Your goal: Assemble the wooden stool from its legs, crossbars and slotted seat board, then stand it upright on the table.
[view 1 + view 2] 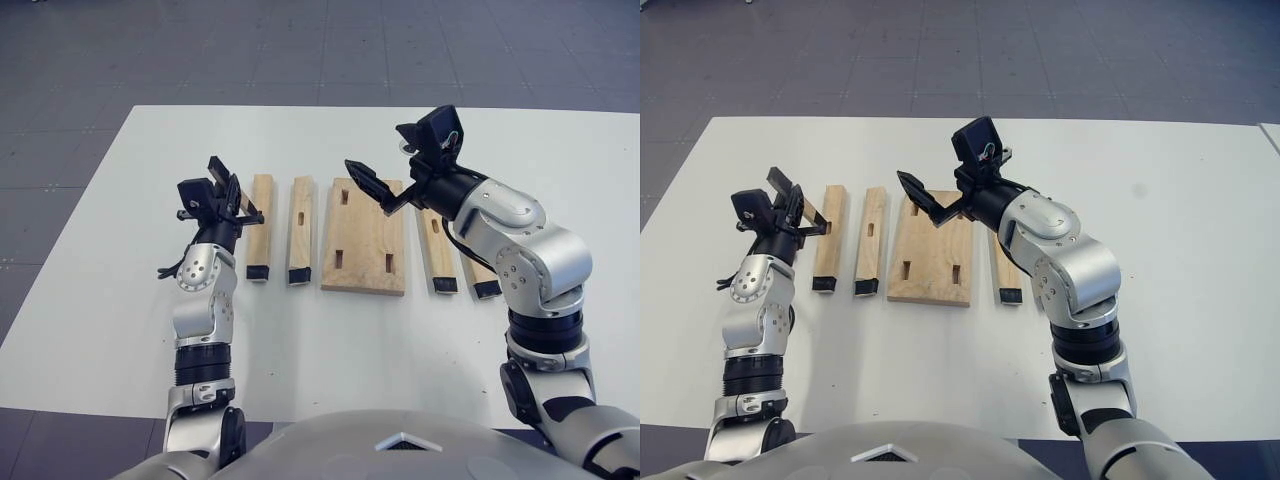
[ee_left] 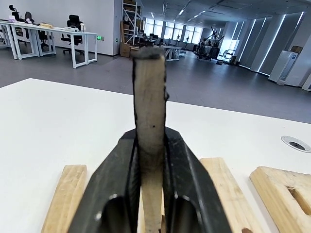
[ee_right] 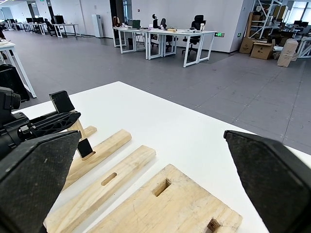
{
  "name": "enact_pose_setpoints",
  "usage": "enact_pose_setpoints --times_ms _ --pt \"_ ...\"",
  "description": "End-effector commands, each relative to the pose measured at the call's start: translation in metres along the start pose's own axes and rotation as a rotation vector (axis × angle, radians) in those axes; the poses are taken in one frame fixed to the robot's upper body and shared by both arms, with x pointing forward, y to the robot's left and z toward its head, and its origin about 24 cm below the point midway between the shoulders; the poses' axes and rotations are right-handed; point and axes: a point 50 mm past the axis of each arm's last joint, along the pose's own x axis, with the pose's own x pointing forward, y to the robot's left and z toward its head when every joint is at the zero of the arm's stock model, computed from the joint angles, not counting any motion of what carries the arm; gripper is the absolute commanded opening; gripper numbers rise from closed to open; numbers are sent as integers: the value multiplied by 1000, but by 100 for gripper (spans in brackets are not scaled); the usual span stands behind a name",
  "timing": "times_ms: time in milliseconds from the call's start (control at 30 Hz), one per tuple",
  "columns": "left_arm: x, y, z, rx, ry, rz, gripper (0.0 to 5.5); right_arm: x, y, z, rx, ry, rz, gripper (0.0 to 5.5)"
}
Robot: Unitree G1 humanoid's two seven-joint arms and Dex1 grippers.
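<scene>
Crossbar [image 2: 149, 97]: pinched tight by the left fingers [image 2: 116, 194], held up over the far-left leg [image 1: 260, 225].
Right fingers [image 3: 39, 170]: spread wide, holding nothing, above the seat board [image 1: 365, 240].
Tip: line the crossbar end up with a leg slot, then push straight and slow.

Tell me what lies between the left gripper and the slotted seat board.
Two wooden legs lie side by side on the table between the left gripper and the seat board, as the left eye view shows.

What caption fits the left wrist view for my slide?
Left gripper clamps a slim wooden crossbar, stool legs lying on the white table.
</scene>
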Motion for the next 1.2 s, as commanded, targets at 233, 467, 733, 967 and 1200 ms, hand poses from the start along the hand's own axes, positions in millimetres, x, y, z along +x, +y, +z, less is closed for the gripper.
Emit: enact_pose_setpoints --times_ms 233,467,733,967,1200 --pt "2 -4 -1 3 24 -6 42 2 0 4 -14 -11 -1 550" --pt "7 -12 17 -4 -32 -9 42 2 0 3 -16 -12 -3 550" --pt "6 -14 12 -8 -12 6 42 3 0 3 -19 -14 -3 550" --pt "3 -10 -7 -5 44 38 42 3 0 4 -18 -19 -4 550" --pt "-5 -5 -19 47 64 104 42 2 0 4 -18 -22 -5 550"
